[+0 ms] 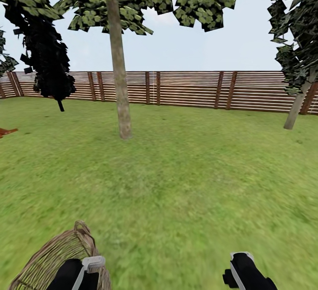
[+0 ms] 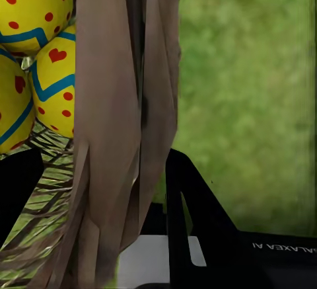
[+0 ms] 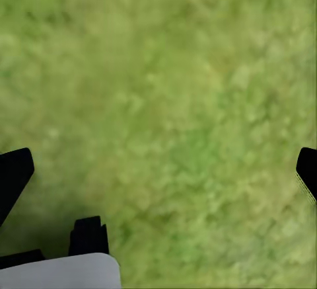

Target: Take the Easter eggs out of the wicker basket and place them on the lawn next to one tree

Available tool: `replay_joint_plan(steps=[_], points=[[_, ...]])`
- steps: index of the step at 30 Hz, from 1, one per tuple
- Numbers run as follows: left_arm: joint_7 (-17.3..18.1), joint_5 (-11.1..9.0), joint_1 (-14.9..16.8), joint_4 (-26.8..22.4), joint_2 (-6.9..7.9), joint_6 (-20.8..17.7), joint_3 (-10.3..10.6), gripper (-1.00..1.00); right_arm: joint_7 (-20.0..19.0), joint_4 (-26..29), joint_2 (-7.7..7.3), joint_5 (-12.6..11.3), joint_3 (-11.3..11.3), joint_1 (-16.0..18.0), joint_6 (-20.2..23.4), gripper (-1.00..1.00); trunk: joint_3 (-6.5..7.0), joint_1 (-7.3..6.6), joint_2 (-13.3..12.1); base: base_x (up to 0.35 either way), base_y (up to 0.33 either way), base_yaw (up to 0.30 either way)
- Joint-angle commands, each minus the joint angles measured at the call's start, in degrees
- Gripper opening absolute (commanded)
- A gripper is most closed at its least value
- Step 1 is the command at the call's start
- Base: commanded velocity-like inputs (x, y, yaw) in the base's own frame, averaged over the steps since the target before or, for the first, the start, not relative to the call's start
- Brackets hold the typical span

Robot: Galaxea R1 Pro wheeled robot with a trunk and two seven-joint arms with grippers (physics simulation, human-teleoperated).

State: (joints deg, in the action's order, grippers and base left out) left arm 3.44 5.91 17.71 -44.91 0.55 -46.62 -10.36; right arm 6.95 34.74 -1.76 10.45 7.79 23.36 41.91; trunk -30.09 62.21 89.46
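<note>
The wicker basket (image 1: 53,257) hangs over the near left of the lawn (image 1: 185,184), under my left wrist (image 1: 86,272). In the left wrist view its brown woven wall (image 2: 119,130) stands between the two black fingers of my left gripper (image 2: 99,190), which is closed on it. Three yellow Easter eggs lie inside the basket: one (image 2: 33,4), a second (image 2: 56,84) and a third (image 2: 10,104). My right gripper (image 3: 158,170) hangs open over bare grass, its wrist (image 1: 245,272) at the near right. A pale-trunked tree (image 1: 120,95) stands ahead, left of centre.
A second leafy tree (image 1: 298,104) stands at the far right, and a small all-black tree (image 1: 51,69) at the far left. A brown slat fence (image 1: 190,89) closes the back of the garden. An orange-brown object (image 1: 6,131) pokes in at the left edge.
</note>
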Motion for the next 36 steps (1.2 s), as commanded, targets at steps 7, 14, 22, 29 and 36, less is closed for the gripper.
replay_joint_plan(steps=[7, 14, 22, 29, 36], points=[[0.3, 1.0, 0.0, 0.0, -0.03, -0.2, -0.1, -1.00, -0.2, 0.1, 0.07, 0.4, 0.1, 0.1, 0.3, 1.00, -0.06, 0.03, 0.0, 0.338, -0.074, 0.000], [0.3, 1.0, 0.0, -0.1, -0.03, -0.2, -0.1, -1.00, -0.2, 0.1, 0.09, 0.4, 0.1, 0.0, 0.3, 1.00, -0.06, 0.03, 0.0, 0.338, -0.074, 0.000], [0.3, 1.0, 0.0, 0.0, -0.03, -0.3, -0.1, -1.00, -0.2, 0.1, 0.09, 0.5, 0.0, 0.0, 0.3, 1.00, -0.06, 0.03, 0.0, 0.338, -0.074, 0.000], [0.3, 1.0, 0.0, 0.1, -0.03, -0.2, -0.1, -1.00, -0.2, 0.1, 0.09, 0.5, 0.1, 0.0, 0.3, 1.00, -0.06, 0.03, 0.0, 0.338, -0.074, 0.000], [0.4, 1.0, 0.0, 0.0, -0.03, -0.3, -0.1, -1.00, -0.2, 0.1, 0.16, 0.5, 0.0, 0.0, 0.2, 1.00, -0.06, 0.03, 0.0, 0.338, -0.077, 0.004]])
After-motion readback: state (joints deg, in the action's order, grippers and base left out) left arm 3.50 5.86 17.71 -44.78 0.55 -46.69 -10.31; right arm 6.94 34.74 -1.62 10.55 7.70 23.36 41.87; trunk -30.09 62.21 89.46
